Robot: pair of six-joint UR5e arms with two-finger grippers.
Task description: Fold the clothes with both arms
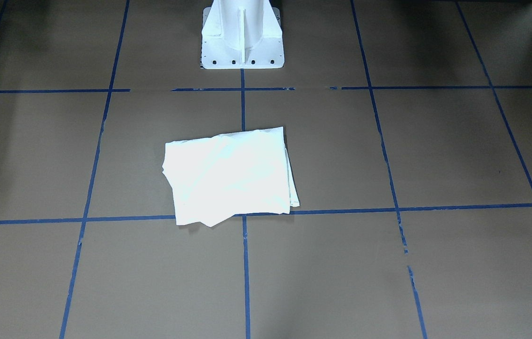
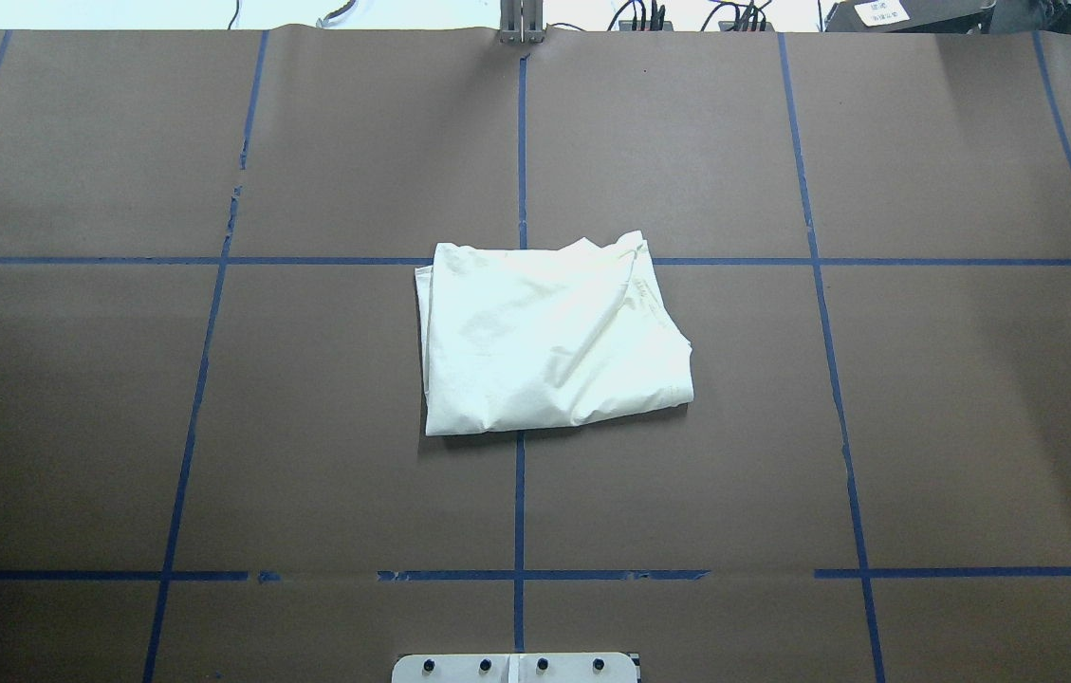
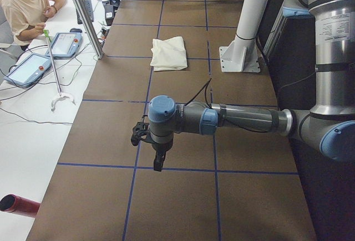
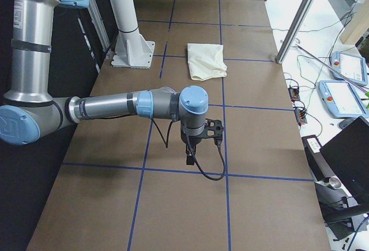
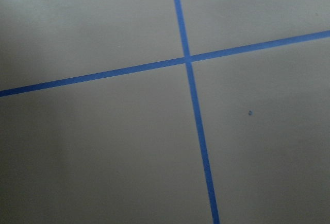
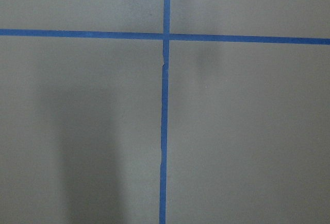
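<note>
Cream garment: T-shirt [image 2: 544, 337], folded to a rough rectangle with the plain pale side up; creased, with layered edges showing along one side.
Location: near the middle of the table [image 2: 971, 427], lying across the central line of the blue tape grid [image 2: 519, 503], its far edge on a cross line; apart from the white pedestal [image 1: 242, 37] on the robot's side.
Left gripper [image 3: 158, 166]: black, pointing down above the table's left end, on the left arm [image 3: 244, 120], which is stretched out level; the T-shirt lies well apart from it, toward the table's middle. Open or closed: open.
Right gripper [image 4: 189, 157]: black, pointing down above the table's right end, on the right arm [image 4: 115, 105], also level; the T-shirt is well apart from it. Open or closed: open.
Wrist views: brown paper and a tape crossing only.
Surroundings: seated operator [image 3: 25, 8] at a side bench; two pendants [image 3: 28, 69] with blue screens.
Writing: white label [image 2: 881, 11] beyond the far edge, characters too small to read.
</note>
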